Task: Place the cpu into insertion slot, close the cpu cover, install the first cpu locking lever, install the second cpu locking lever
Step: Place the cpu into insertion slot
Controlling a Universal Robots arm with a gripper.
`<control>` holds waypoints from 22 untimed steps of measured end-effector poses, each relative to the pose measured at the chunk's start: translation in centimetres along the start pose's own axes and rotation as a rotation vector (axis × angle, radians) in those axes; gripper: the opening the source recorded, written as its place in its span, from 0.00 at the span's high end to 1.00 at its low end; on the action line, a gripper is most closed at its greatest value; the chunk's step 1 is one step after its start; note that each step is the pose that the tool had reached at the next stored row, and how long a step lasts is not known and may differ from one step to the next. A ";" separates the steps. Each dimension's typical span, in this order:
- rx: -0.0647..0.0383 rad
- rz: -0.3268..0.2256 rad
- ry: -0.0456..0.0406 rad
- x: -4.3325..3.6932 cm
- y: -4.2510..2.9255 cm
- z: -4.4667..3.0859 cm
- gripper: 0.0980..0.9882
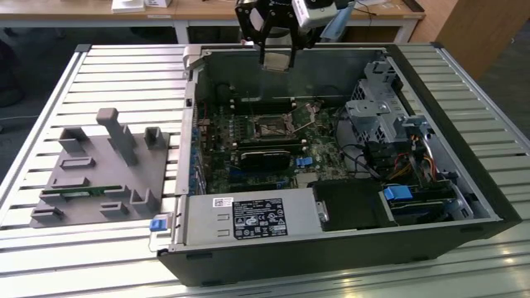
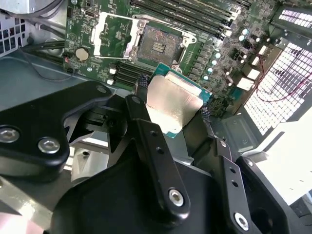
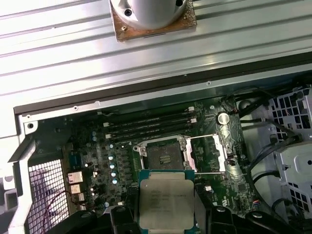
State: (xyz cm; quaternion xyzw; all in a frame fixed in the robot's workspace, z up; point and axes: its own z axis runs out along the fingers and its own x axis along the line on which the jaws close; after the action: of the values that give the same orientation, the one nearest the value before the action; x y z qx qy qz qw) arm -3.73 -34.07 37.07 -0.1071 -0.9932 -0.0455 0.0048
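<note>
My gripper (image 1: 277,61) hangs over the far wall of the open computer case (image 1: 431,68), shut on the cpu (image 2: 173,105), a flat square chip with a silvery top and a green rim. In both wrist views the black fingers (image 2: 146,122) clamp it by two opposite edges. The cpu (image 3: 165,200) is well above the green motherboard. Below it lies the insertion slot (image 3: 165,157) with its dark pin field bare, also seen in the exterior view as the insertion slot (image 1: 272,129). The cpu cover (image 2: 114,35) is swung open beside the insertion slot (image 2: 157,46).
Long black memory slots (image 3: 146,126) run beside the socket. A black heatsink block (image 1: 265,156), a power supply (image 1: 248,217) and a metal drive cage (image 1: 377,118) sit inside the case. A grey fixture (image 1: 103,167) lies on the slatted table at the exterior view's left.
</note>
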 end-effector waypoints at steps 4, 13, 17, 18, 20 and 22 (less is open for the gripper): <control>0.000 0.020 -0.0018 0.00 0.00 0.00 0.50; -0.001 0.063 -0.0057 0.02 0.00 0.00 0.50; -0.002 0.083 -0.0074 0.02 0.00 0.00 0.50; -0.002 0.088 -0.0079 0.02 0.00 0.00 0.50; -0.002 0.097 -0.0087 0.03 -0.01 0.00 0.50; -0.002 0.107 -0.0096 0.03 -0.01 0.00 0.50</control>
State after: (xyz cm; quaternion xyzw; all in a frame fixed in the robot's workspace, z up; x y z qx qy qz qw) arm -3.76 -34.07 37.07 -0.1603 -0.9860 -0.0457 0.0024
